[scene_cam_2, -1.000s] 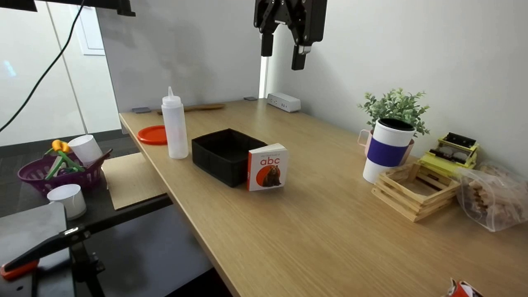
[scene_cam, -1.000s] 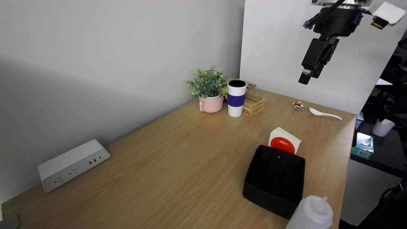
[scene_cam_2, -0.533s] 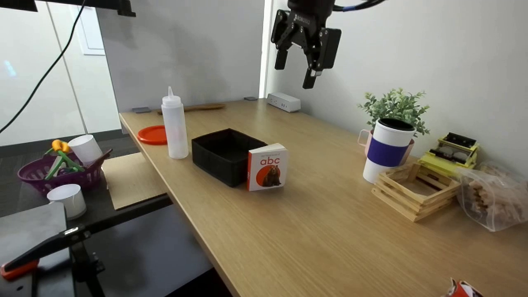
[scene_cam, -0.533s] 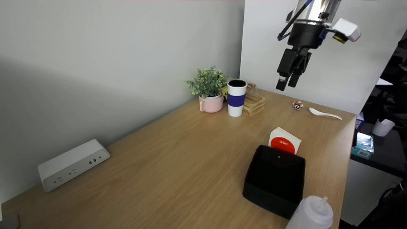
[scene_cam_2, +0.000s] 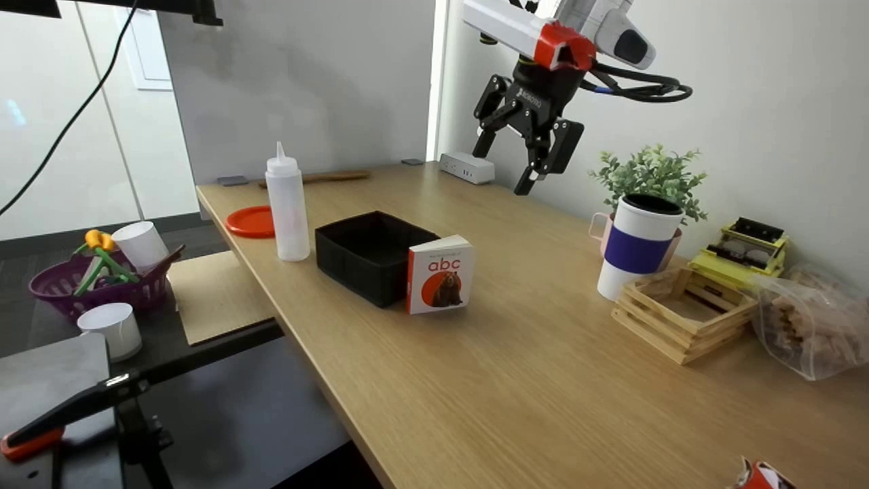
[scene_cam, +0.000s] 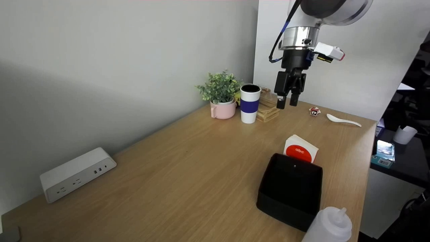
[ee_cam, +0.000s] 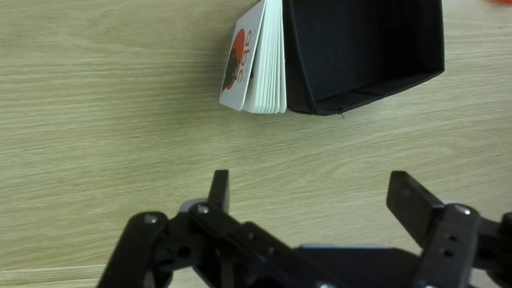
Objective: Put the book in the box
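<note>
I hold my gripper [scene_cam_2: 504, 166] in the air over the table [scene_cam_2: 557, 394], its two fingers spread wide. In the wrist view the fingertips [ee_cam: 220, 188] stand well apart, wood grain showing in the gap; my grip is empty and touches only air. Both exterior views show the tips well above the tabletop.

The book [scene_cam_2: 441, 275] stands upright, its front cover tipped slightly away from the pages. It is right up beside an end wall of the black box [scene_cam_2: 353, 272]; whether the two touch I cannot tell. Both sit near the table's free long edge, and both show beyond my fingertips in the wrist view.

A squeeze bottle [scene_cam: 331, 222] stands near the box, closer to that free edge, with a red plate [scene_cam_2: 250, 223] farther along it. On the edge by the grey wall [scene_cam: 117, 67] lies a power strip [scene_cam: 79, 174]; near a corner on that side are a plant [scene_cam: 220, 87] in a pink mug [scene_cam: 224, 111], a white tumbler [scene_cam: 249, 107] and a wooden crate [scene_cam_2: 716, 327]. A white spoon [scene_cam: 342, 120] lies by the corner at the free edge.
</note>
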Controlling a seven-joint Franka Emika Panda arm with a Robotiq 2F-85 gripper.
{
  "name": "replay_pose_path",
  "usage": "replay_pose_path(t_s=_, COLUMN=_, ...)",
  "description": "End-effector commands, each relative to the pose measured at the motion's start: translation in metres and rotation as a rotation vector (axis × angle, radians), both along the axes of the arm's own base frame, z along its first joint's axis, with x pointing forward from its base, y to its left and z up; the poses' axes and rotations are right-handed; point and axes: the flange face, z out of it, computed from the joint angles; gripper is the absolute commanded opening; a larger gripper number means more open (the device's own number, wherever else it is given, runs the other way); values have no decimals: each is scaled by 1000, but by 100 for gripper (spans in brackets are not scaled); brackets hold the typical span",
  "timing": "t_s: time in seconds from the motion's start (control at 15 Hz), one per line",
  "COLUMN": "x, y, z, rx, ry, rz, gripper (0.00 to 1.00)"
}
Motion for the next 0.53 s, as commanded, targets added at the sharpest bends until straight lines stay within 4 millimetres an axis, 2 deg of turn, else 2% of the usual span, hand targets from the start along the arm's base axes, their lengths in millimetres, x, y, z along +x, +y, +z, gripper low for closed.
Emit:
replay_pose_path(t_s=0.0, x=2, y=0, z=1, rx=1, ry=3, rz=2, gripper=100)
replay_pose_path(t_s=0.13, x=4, y=1, z=1, rx=12, ry=4, rz=9, gripper=100)
replay_pose_path(t_s=0.47, x=0, y=12, z=-25, rx=19, ry=56, rz=-31, gripper=100)
